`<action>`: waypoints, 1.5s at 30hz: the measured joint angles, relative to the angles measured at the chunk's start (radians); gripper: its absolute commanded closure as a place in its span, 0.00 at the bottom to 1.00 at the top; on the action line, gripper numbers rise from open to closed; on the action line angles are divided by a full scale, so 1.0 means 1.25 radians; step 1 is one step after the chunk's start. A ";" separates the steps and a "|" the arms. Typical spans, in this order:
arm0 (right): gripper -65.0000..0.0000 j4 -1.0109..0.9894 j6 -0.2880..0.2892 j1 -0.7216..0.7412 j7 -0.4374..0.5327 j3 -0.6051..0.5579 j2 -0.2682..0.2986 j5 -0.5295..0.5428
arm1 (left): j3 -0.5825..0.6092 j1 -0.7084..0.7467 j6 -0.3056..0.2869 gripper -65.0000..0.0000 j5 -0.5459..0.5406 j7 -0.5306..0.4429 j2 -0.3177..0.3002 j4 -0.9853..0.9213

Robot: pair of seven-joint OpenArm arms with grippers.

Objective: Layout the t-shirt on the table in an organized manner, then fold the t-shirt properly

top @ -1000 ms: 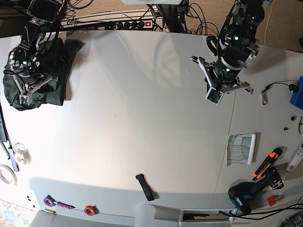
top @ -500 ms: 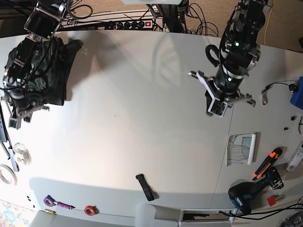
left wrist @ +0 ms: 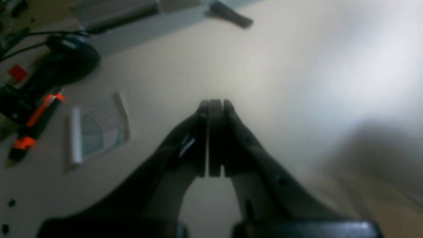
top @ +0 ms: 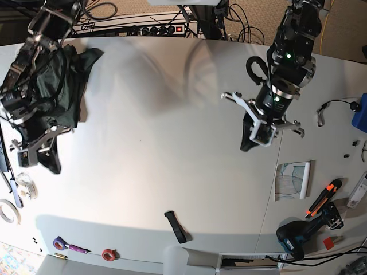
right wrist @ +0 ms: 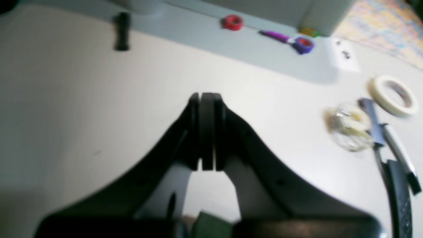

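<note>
The dark green t-shirt (top: 67, 89) lies crumpled in a heap at the table's far left corner in the base view. My right gripper (top: 51, 162) hovers over bare table just in front of that heap, shut, and nothing shows between its fingers in the right wrist view (right wrist: 206, 99). A sliver of green cloth (right wrist: 211, 228) shows at the bottom of that view. My left gripper (top: 248, 144) hangs over the table right of centre, far from the shirt. It too is shut and empty in the left wrist view (left wrist: 211, 103).
A black strap (top: 176, 226), a red tape ring (top: 108, 254) and a purple tool (top: 60, 244) lie along the front edge. Tape rolls (top: 7, 211) sit at the left edge. A drill (top: 301, 236), an orange cutter (top: 324, 197) and a paper sheet (top: 291, 180) are at the right.
My right gripper has left the shirt heap and swung toward the front, over bare table. My left gripper has drifted a little toward the centre and front.
</note>
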 measured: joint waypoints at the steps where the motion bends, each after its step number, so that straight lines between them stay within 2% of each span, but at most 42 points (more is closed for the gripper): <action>1: 1.00 0.021 0.000 -0.021 -0.010 0.000 0.000 0.011 | 0.000 0.014 -0.002 1.00 0.001 0.001 0.000 0.004; 3: 1.00 0.063 0.002 -0.067 -0.019 0.001 0.002 0.036 | 0.000 0.046 -0.005 1.00 0.019 0.031 0.000 0.026; 5: 1.00 0.106 0.002 -0.118 -0.019 0.000 0.005 0.047 | 0.000 0.083 -0.034 1.00 0.055 0.066 -0.005 0.058; 9: 1.00 0.169 0.000 -0.216 -0.025 -0.001 0.040 0.070 | -0.001 0.158 -0.038 1.00 0.116 0.066 -0.005 0.122; 12: 1.00 0.219 0.001 -0.277 -0.022 0.000 0.066 0.089 | -0.001 0.206 -0.040 1.00 0.120 0.080 -0.005 0.117; 19: 1.00 0.330 0.001 -0.442 -0.042 -0.001 0.068 0.105 | -0.001 0.328 -0.071 1.00 0.121 0.164 -0.005 0.117; 21: 1.00 0.349 0.003 -0.489 -0.074 -0.001 0.068 0.133 | -0.001 0.370 -0.074 1.00 0.117 0.172 -0.020 0.116; 23: 1.00 0.356 0.002 -0.530 -0.125 -0.001 0.071 0.145 | 0.000 0.408 -0.071 1.00 0.118 0.185 -0.055 0.116; 27: 1.00 0.357 0.002 -0.598 -0.240 -0.001 0.124 0.198 | -0.001 0.474 -0.066 1.00 0.121 0.265 -0.139 0.116; 31: 1.00 0.357 0.000 -0.661 -0.327 -0.001 0.136 0.263 | -0.002 0.556 -0.040 1.00 0.118 0.281 -0.207 0.117; 34: 1.00 0.358 0.001 -0.704 -0.398 -0.001 0.135 0.321 | -0.001 0.623 -0.040 1.00 0.115 0.299 -0.237 0.117; 38: 1.00 0.358 0.001 -0.742 -0.563 -0.001 0.136 0.341 | -0.002 0.702 -0.040 1.00 0.115 0.381 -0.256 0.117; 42: 1.00 0.358 0.001 -0.782 -0.551 -0.001 0.137 0.344 | -0.003 0.761 -0.040 1.00 0.094 0.386 -0.255 0.117; 45: 1.00 0.358 0.001 -0.825 -0.552 -0.001 0.137 0.344 | -0.003 0.781 -0.040 1.00 0.018 0.384 -0.255 0.117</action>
